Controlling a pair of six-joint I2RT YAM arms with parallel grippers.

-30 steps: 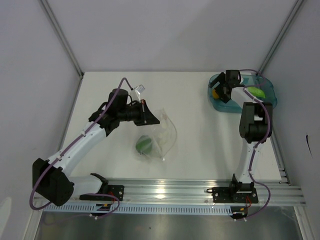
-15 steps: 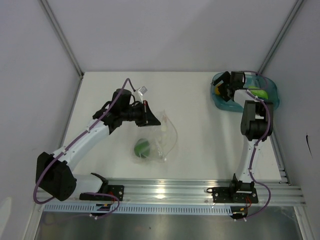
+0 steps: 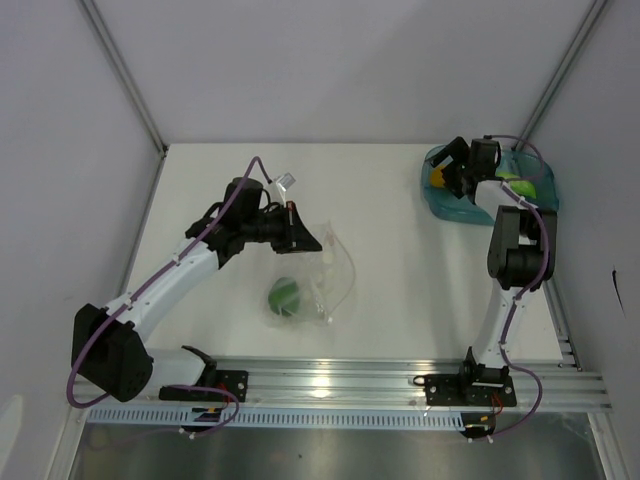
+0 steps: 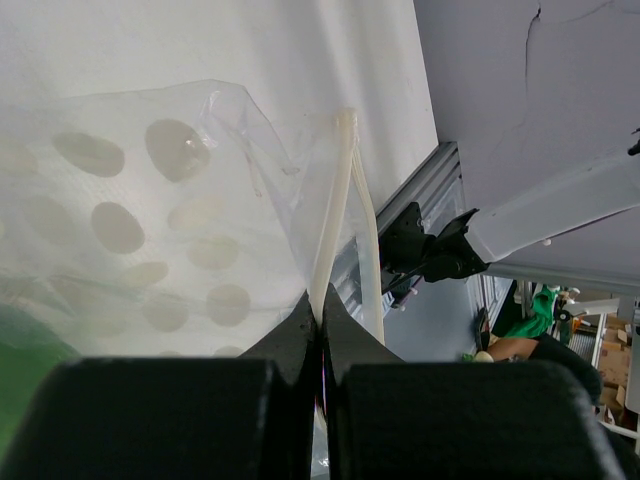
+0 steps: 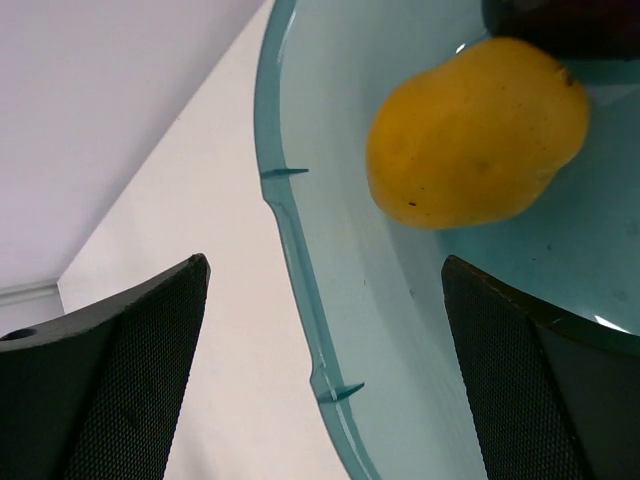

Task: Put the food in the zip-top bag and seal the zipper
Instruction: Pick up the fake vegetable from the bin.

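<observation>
The clear zip-top bag [image 3: 328,275] lies on the table with the dark-green pepper [image 3: 285,296] inside it. My left gripper [image 3: 306,240] is shut on the bag's zipper strip [image 4: 335,220], pinching one lip of it at the fingertips [image 4: 305,325]. The pepper shows as a green blur at the lower left of the left wrist view [image 4: 20,370]. My right gripper [image 3: 447,177] is open and empty over the near-left rim of the teal tray [image 5: 290,230]. The orange-yellow fruit [image 5: 475,135] lies in the tray just ahead of it, with the dark eggplant [image 5: 560,15] behind. The light-green piece [image 3: 520,186] lies in the tray's right half.
The teal tray [image 3: 535,170] sits at the table's far right corner against the wall. The aluminium rail [image 3: 330,385] runs along the near edge. White enclosure walls stand on the left, far and right sides.
My right gripper has shifted a little back and to the right at the tray, and the tray has slid slightly with it. My left gripper shifted slightly while holding the bag, and the pepper moved a little left.
</observation>
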